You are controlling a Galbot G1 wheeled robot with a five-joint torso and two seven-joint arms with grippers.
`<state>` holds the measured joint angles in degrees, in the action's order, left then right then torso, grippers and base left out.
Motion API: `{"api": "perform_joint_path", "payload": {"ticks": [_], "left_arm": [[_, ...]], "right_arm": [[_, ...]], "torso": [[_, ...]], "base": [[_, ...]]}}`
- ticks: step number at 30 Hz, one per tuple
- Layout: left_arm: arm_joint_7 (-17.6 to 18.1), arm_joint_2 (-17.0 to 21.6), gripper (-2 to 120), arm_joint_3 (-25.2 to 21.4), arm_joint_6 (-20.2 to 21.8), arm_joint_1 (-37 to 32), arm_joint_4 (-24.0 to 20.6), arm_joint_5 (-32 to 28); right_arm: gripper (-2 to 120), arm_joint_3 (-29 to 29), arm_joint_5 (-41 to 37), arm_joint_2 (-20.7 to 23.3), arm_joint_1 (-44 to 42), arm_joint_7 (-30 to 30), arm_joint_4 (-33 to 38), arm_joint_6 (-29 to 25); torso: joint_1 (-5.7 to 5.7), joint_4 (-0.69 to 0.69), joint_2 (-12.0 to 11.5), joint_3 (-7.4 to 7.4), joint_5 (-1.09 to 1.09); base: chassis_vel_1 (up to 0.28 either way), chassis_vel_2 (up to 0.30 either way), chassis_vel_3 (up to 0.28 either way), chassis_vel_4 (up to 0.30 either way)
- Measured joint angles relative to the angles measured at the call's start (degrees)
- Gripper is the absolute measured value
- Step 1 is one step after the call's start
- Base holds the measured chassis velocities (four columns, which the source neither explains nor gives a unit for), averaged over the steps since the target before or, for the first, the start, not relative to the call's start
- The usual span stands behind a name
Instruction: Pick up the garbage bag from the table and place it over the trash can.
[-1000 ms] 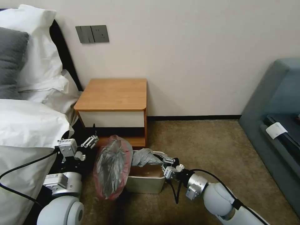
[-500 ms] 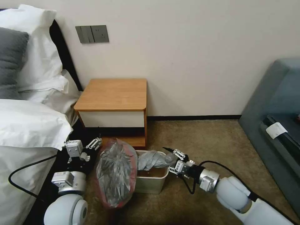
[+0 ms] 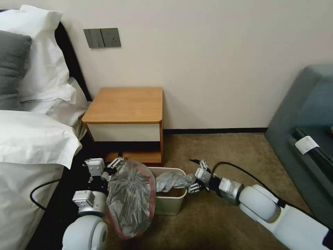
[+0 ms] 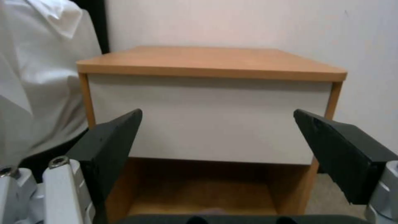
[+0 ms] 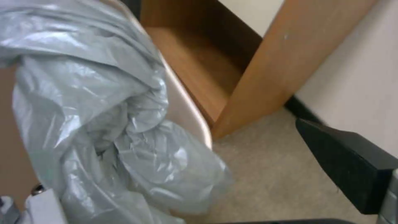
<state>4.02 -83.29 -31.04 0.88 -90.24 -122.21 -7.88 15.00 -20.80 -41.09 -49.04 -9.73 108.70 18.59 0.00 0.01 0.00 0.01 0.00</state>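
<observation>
Garbage bag [image 3: 130, 198]: grey, red-rimmed, was seen draped over the left side of the trash can [image 3: 170, 205] on the carpet, a twisted tail stretched across the opening to the right rim. Left hand [image 3: 110, 166]: spread wide, empty, just beside the bag; its wrist view was faced toward the bedside table [image 4: 211, 63]. Right hand [image 3: 197, 176]: fingers parted, the tail [image 5: 104, 124] lying between them. No legible writing was found.

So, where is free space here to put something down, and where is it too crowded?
Free: the table top, and the carpet between table and sofa. Crowded: around the trash can, where the garbage bag, the open left pincer and the open right pincer meet.
</observation>
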Motion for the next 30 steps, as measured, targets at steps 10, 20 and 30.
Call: {"api": "perform_joint_path", "payload": {"ticks": [10, 20, 30], "left_arm": [[0.0, -0.1, 93, 0.1, -0.1, -0.1, 0.8, 0.3], [0.0, -0.1, 93, 1.0, -0.1, 0.2, 1.0, 0.4], [0.0, 0.0, 93, 1.7, -0.5, 0.0, 1.9, 1.1]], "right_arm": [[100, 6.3, -9.1, 1.1, 11.8, -0.2, 0.7, 12.2], [100, 8.8, -13.3, -1.2, 11.7, 4.7, 2.0, 13.6], [100, 19.5, -36.4, -3.3, 21.2, 16.8, 0.4, 20.7]], "torso": [[0.00, 0.00, 0.0, 0.00, -0.01], [0.00, -0.01, 0.0, 0.00, 0.00], [0.00, -0.01, 0.0, 0.00, 0.00]], "base": [[0.000, 0.000, 0.000, 0.000], [0.000, 0.000, 0.000, 0.000], [0.000, 0.000, 0.000, 0.000]]}}
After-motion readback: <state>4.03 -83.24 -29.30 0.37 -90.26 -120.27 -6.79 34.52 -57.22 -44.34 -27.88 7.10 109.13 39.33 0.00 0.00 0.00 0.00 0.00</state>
